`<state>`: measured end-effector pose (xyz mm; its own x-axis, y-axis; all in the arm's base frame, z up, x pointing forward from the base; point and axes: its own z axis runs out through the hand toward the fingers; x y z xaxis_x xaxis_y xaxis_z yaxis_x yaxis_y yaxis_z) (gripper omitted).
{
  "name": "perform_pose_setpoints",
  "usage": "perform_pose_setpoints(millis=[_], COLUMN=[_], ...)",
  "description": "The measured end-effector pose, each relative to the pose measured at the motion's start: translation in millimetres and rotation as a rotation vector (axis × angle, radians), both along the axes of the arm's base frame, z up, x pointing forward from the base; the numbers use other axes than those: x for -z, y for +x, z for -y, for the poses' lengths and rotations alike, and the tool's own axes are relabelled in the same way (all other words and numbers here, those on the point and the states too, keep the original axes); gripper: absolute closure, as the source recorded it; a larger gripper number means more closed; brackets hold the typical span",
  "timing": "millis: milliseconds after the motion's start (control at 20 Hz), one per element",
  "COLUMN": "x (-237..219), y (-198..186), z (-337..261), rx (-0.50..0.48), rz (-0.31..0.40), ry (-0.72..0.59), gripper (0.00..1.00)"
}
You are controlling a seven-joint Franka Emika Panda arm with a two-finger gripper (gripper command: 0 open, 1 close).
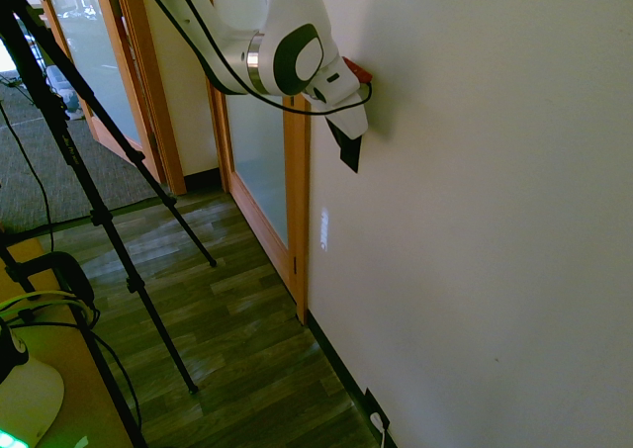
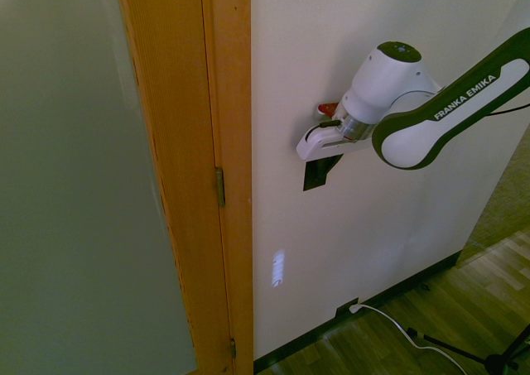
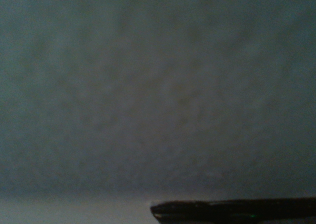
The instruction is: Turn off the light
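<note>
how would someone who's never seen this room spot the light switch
Start at the wooden door frame and move onto the white wall beside it. The switch is the small black plate high on that wall, partly hidden under the robot's hand. The other black plate, down at the baseboard, has a white cord plugged in.

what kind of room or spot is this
Probably an indoor hallway or room edge beside a doorway: a plain white wall, a wooden door frame with frosted glass panels, and wood-look plank flooring.
</note>
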<state>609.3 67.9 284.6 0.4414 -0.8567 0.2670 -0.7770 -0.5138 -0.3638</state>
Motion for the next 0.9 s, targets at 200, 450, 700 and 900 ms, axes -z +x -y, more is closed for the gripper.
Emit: perform_pose_setpoints(millis=[200,450,700,900], x=[5.2,11.3,34.6,33.8], y=[-9.0,-14.7,-23.7,-27.0], z=[3.1,2.7,-11.7,-11.6], rx=[-0.005,-0.002,-0.004,-0.001], rz=[0.051,0.069,0.036,0.058], ry=[0.021,0.025,0.021,0.015], gripper=[0.0,0.0,0.0,0.0])
